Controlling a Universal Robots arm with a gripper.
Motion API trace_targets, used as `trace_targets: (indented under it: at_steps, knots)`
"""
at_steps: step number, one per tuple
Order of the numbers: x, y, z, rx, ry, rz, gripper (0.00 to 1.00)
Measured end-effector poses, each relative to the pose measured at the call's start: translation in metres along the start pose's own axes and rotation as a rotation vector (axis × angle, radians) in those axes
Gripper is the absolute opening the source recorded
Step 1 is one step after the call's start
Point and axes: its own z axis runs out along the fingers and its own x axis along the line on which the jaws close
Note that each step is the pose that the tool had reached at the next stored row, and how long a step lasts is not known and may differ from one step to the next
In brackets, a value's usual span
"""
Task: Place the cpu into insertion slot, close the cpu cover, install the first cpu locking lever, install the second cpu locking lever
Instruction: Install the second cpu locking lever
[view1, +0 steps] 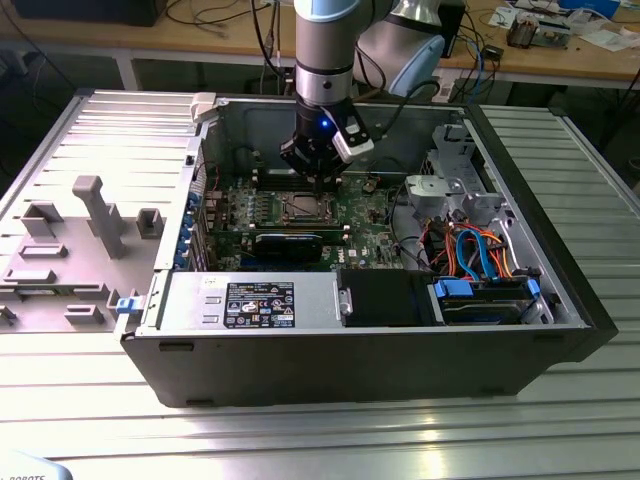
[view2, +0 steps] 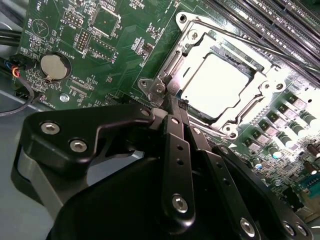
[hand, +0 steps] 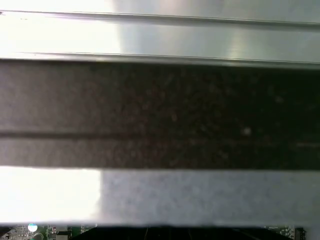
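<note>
Gripper (view1: 318, 172) in the exterior view sat inside the open PC case (view1: 560, 300), centre of frame, tips just above the motherboard (view1: 365, 215) at the far edge of the insertion slot (view1: 302, 208); whether the fingers were parted couldn't be told from there. Second wrist view: cpu (view2: 218, 84) lay seated in the slot in the upper right of frame, bright metal top showing through the cut-out of the cpu cover (view2: 260, 87), which looked folded down flat over it. Gripper's fingers (view2: 176, 150) were pinched together with no visible gap, tips at the socket's corner near a thin locking lever (view2: 167, 67) along the frame's edge; couldn't tell whether anything was caught between them. Handling call: chip is light, rigid, fragile underneath, so leave it alone now it's seated. Cover is thin stiff sheet metal. Lever is springy wire, slick and narrow, likely to skate off the pads; best taken or pushed near its free end. First wrist view: blurred light and dark bands, with a sliver of green board at the bottom edge.
</note>
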Motion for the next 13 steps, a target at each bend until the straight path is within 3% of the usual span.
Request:
trace_targets:
  at_steps: [11, 12, 13]
  knots:
    - [0.0, -0.002, 0.0, 0.0003, 0.0001, 0.0, 0.11]
    - [0.0, -0.004, -0.002, 0.0019, 0.0001, 0.0, 0.11]
    - [-0.0004, -0.004, -0.0138, 0.0114, 0.0003, 0.0, 0.11]
